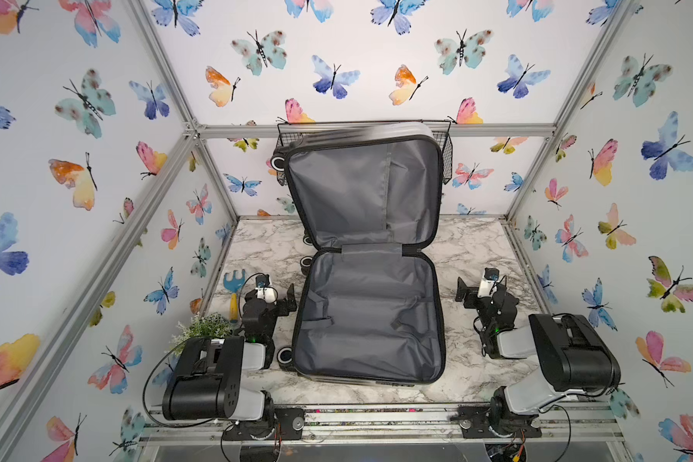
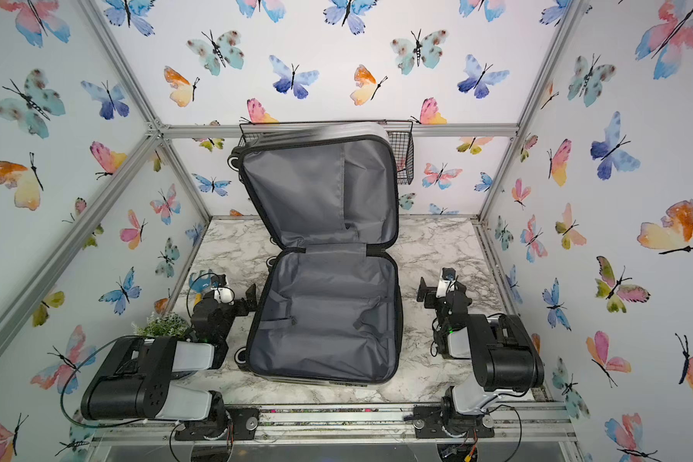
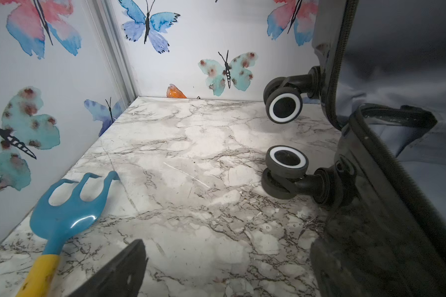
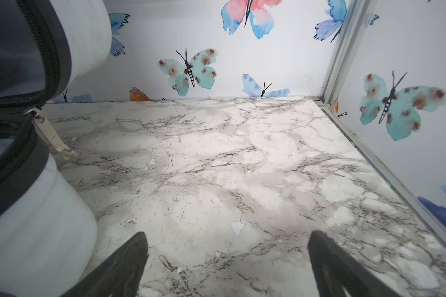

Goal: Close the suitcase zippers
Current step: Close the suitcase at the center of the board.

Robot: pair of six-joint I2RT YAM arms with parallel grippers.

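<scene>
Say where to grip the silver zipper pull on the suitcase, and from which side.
Grip the zipper pull by its flat tab, near the free end. It hangs off the black track where the suitcase halves meet, on the right gripper's side, so come from that side, jaws closing across its flat faces.

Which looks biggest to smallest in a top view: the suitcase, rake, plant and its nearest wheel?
1. Suitcase
2. Plant. The left arm hides part of the plant, but what shows is still bigger than the rake.
3. Rake
4. Wheel
</scene>
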